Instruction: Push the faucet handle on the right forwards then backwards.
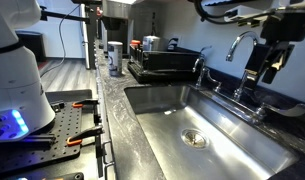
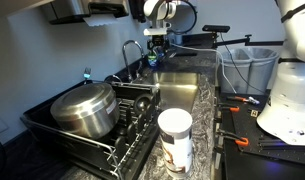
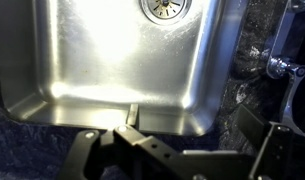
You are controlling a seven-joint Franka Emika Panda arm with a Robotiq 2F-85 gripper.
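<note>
The faucet handle [image 1: 259, 110] is a small chrome lever on the rim behind the sink, to the right of the tall gooseneck spout [image 1: 238, 45]. In the wrist view it is a shiny chrome piece [image 3: 283, 68] at the right edge. My gripper [image 1: 260, 76] hangs just above and slightly left of it, close to the spout. It also shows in an exterior view [image 2: 155, 48] next to the spout. In the wrist view the dark fingers [image 3: 172, 136] are spread apart over the sink's edge, with nothing between them. The matching second lever [image 1: 205, 73] sits left of the spout.
The steel sink [image 1: 232, 150] has a drain [image 3: 167, 7] in its floor. A dish rack [image 2: 52, 135] holds a large steel pot [image 2: 84, 108]. A white canister [image 2: 175, 135] stands on the dark speckled counter [image 3: 247, 50]. Clamps lie on the black board [image 1: 77, 125].
</note>
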